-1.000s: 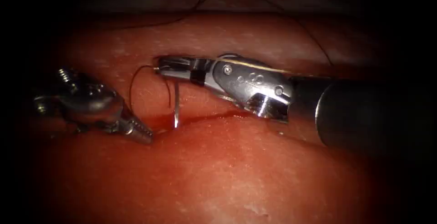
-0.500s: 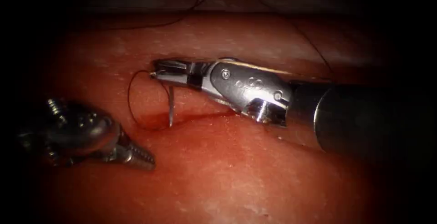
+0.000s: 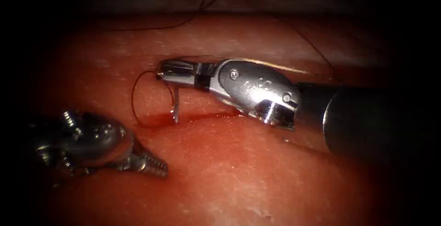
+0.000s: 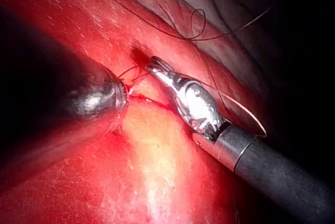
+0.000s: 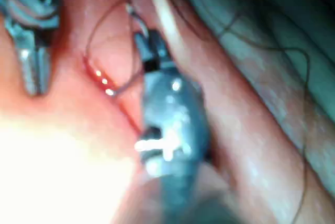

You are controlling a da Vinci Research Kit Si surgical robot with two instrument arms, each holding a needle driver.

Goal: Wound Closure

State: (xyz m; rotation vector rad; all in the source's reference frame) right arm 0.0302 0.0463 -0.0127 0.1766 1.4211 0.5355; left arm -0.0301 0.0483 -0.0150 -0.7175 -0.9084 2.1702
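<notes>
A: Right end effector: what does it hold?

B: The needle, gripped near its thread end. The jaws are clamped on it just above the cut. From the grip the needle curves down, and its tip meets the tissue at the cut line, beside a patch of red fluid. How deep the tip sits cannot be told.

A: And the thread?

B: It leaves the jaw tips as a dark loop, swings out to the left, bends down and runs back to the cut near the needle's tip. Further strands lie across the tissue's far edge. In the left wrist view the same tool shows at the cut with a thread curl behind it.

A: Left end effector?

B: It holds nothing. Its toothed jaws lie together or nearly so, pointing right, low and to the left of the needle and apart from it, below the cut line. In the right wrist view it hangs beside the thread loop, not touching it.

A: How does the tissue look?

B: Glossy and red, with pale flecks. The cut is a thin dark-red line running left to right under the right tool's wrist, wet with fluid at its left end.
</notes>
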